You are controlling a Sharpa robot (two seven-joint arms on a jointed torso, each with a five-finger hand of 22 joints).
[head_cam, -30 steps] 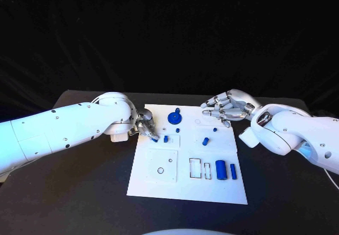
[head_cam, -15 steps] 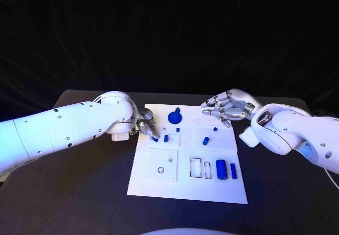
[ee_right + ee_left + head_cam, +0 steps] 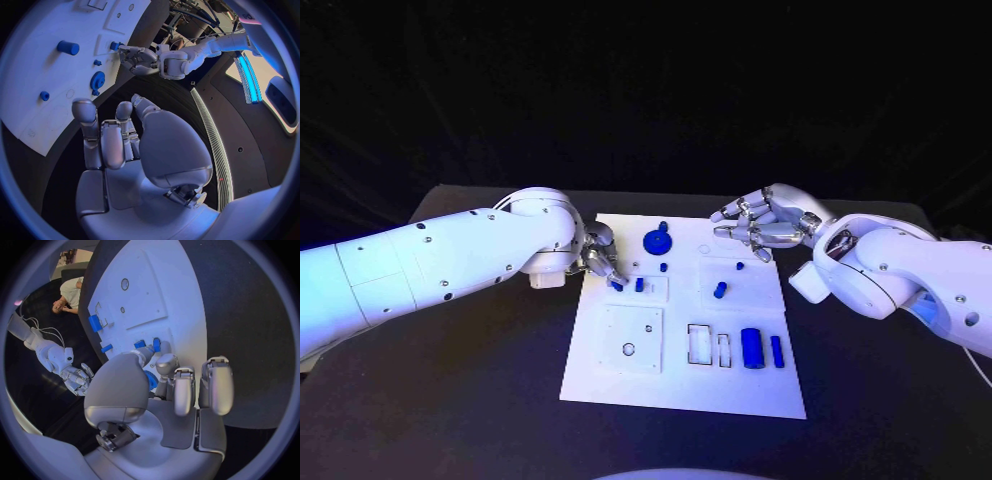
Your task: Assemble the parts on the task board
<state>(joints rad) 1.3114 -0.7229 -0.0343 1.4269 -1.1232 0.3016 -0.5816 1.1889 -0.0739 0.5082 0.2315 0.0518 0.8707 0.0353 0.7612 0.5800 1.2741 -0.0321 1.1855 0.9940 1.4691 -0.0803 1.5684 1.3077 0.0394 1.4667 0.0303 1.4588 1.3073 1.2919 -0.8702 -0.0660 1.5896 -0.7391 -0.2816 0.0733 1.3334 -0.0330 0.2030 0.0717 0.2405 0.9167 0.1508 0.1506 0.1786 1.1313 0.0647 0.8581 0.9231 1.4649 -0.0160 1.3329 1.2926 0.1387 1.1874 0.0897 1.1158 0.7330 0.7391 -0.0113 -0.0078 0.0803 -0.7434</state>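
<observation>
The white task board (image 3: 682,375) lies in the middle of the black table. My left hand (image 3: 599,258) is at the board's left edge and pinches a small blue part (image 3: 616,285) between thumb and finger; the left wrist view shows this part (image 3: 152,380) inside the hand (image 3: 169,385). A short blue peg (image 3: 639,284) stands right beside it. My right hand (image 3: 762,222) hovers over the board's far right corner, fingers apart and holding nothing. A blue gear (image 3: 656,239) sits near the far edge.
More blue parts are on the board: small pegs (image 3: 664,266) (image 3: 738,265) (image 3: 720,289), a thick cylinder (image 3: 751,347) and a slim bar (image 3: 776,349) near the right edge. Rectangular slots (image 3: 698,343) and a raised square plate (image 3: 630,338) lie at the middle.
My left hand has shifted very slightly at the board's left edge, still with the small blue part at its fingertips. The right hand has stayed in place.
</observation>
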